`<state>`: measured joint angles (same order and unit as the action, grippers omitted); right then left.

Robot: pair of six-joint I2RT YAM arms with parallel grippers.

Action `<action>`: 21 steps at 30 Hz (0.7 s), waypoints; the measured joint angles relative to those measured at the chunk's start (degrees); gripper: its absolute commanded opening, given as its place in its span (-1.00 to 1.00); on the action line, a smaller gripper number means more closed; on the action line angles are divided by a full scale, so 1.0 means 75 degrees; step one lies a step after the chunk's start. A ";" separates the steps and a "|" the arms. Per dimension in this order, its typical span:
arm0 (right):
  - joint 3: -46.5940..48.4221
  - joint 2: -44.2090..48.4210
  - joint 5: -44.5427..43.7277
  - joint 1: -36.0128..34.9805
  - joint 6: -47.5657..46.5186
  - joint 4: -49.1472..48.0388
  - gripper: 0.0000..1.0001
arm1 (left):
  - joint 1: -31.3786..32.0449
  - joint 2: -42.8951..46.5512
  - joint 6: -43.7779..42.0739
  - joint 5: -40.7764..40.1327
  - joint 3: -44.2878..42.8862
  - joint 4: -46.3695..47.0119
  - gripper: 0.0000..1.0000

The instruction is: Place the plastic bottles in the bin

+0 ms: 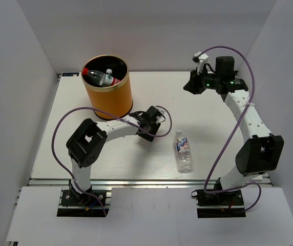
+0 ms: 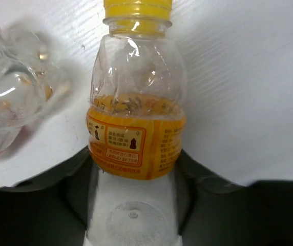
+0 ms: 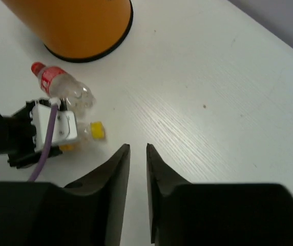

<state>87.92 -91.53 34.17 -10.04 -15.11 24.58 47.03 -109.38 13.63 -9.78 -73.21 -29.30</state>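
A small yellow-label bottle [image 2: 135,138] with a yellow cap lies on the table between the jaws of my left gripper [image 2: 136,156], which is shut on its lower body. Its cap sticks out in the right wrist view [image 3: 98,130]. A clear bottle with a red cap and label [image 3: 59,88] lies just beside it, between the left gripper [image 1: 153,121] and the orange bin [image 1: 107,95]. A blue-white label bottle [image 1: 183,150] lies on the table at centre right. Bottles [image 1: 103,77] lie inside the bin. My right gripper [image 3: 138,149] is raised at the far right, jaws nearly together and empty.
The bin stands at the far left of the table, close to the left arm's forearm [image 1: 117,128]. White walls enclose the table on three sides. A purple cable [image 1: 64,120] loops over the left arm.
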 measured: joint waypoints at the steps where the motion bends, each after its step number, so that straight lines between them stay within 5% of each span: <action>1: 0.0006 0.0108 0.0017 0.0114 -0.0087 0.0318 -0.37 | 0.0006 0.0026 -0.0052 -0.0009 -0.0076 -0.0047 -0.44; 4: 0.0035 0.0356 0.0017 0.0402 -0.0455 0.1268 0.52 | 0.0026 0.0277 -0.0134 -0.0047 -0.0437 -0.0230 -0.44; 6: 0.0105 0.0361 0.0070 0.0519 -0.0883 0.2092 0.81 | 0.0015 0.0562 -0.0189 -0.0175 -0.0956 -0.0385 -0.44; 14: 0.0047 -0.0023 0.0364 0.0105 -0.2183 0.5158 0.81 | -0.0560 0.1437 -0.0239 -0.2553 -0.4465 -0.0691 -0.27; 21: -0.0216 -0.0667 -0.0017 -0.0501 -0.1833 0.6000 0.81 | -0.2384 0.0941 0.0216 -0.3899 -0.6330 -0.1172 -0.22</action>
<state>86.30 -96.53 34.04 -13.80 -28.86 69.58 29.15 -102.32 15.25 -39.03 -120.68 -38.09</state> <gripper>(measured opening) 0.904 0.678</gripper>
